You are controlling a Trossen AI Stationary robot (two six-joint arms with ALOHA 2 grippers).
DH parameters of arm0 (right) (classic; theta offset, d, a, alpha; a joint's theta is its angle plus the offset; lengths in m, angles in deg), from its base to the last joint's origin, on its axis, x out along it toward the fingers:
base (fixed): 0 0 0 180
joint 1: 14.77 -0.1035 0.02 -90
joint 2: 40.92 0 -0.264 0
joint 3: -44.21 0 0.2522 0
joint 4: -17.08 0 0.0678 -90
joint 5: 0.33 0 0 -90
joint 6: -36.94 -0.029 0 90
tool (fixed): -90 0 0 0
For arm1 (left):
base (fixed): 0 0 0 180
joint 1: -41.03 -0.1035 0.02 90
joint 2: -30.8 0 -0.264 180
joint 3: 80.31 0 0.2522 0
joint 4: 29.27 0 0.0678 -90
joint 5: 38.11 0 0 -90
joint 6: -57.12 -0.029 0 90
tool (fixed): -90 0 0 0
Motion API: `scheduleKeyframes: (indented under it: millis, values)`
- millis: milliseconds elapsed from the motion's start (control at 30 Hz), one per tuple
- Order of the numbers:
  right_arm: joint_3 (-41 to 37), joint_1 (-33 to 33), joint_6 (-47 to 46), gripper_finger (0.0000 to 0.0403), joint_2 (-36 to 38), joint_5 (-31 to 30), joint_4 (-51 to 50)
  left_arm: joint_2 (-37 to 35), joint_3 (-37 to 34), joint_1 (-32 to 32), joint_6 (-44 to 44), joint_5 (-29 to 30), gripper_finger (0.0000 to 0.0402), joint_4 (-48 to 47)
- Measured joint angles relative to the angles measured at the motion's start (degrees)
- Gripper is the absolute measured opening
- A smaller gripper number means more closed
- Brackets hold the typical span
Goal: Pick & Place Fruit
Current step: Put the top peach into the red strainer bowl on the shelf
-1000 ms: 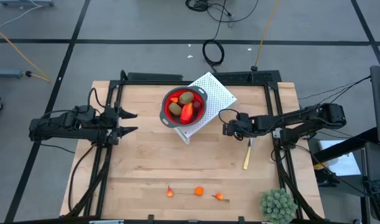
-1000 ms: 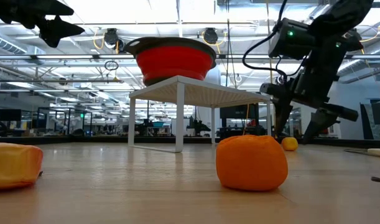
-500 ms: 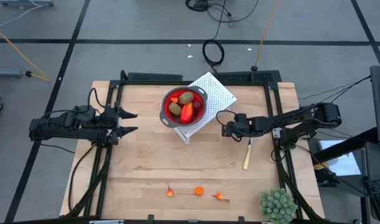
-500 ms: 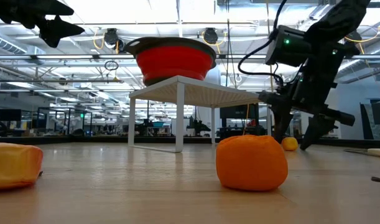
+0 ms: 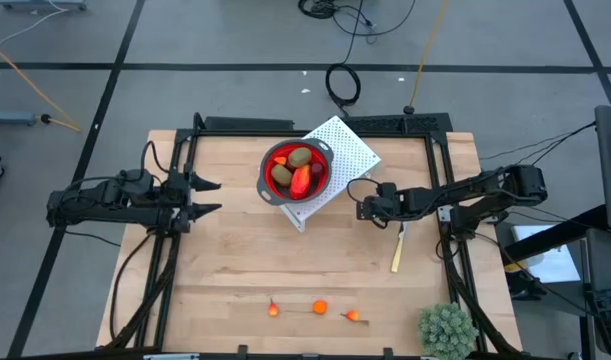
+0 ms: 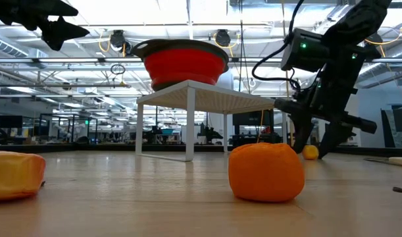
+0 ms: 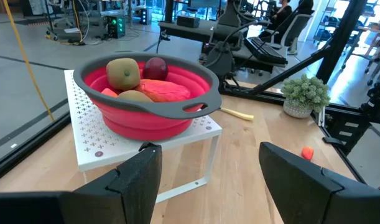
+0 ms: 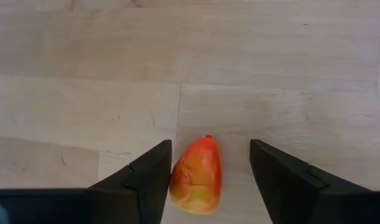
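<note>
**A:** Orange-red toy fruit (image 8: 196,176) sits between the right gripper (image 8: 208,180) fingers, on the wood. One finger (image 8: 149,180) touches or nearly touches its side, the other finger (image 8: 289,183) stands apart. So jaws spread, nothing clamped yet.

**B:** Handling guess?

**A:** Small, light, probably soft plastic or foam, smooth skin, tapered tip. Could squirt out under a hard pinch. I'd take it across the fat middle, not the pointed end.

**B:** Where on the table?

**A:** High view: right gripper (image 5: 366,207) at roughly 3 o'clock of the red bowl (image 5: 296,170), which sits on a white perforated stand (image 5: 350,148) and already holds olive, dark red and red-orange pieces. Three more orange bits (image 5: 319,307) lie near the table's 6 o'clock edge. Yellow stick (image 5: 396,255) just beside the right arm.

**B:** Left side?

**A:** Left gripper (image 5: 207,197) waits at 9 o'clock of the bowl, fingers apart, empty.

**B:** Surface, room?

**A:** Pale wood table (image 5: 225,270), flat, moderate friction. Spiky green plant (image 5: 447,330) at the 5 o'clock corner. Grey floor with cables around, open workshop behind.
</note>
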Motion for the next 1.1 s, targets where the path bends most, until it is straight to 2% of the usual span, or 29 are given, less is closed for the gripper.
scheduleKeyframes:
  millis: [600,867,1100]
  values:
    - [-0.09,0.04,0.54,0.011,0.43,0.22,0.24,0.0,0.0,0.0,0.28,0.01,0.0269,0.0]
    - [-0.09,0.04,2.34,0.0103,3.69,0.24,-0.82,-0.01,0.0,0.0,0.45,0.03,0.0269,0.14]
    - [-0.07,-0.02,5.68,0.0102,12.14,0.5,-0.85,0.0,0.0,-0.04,0.48,0.02,0.0269,0.24]
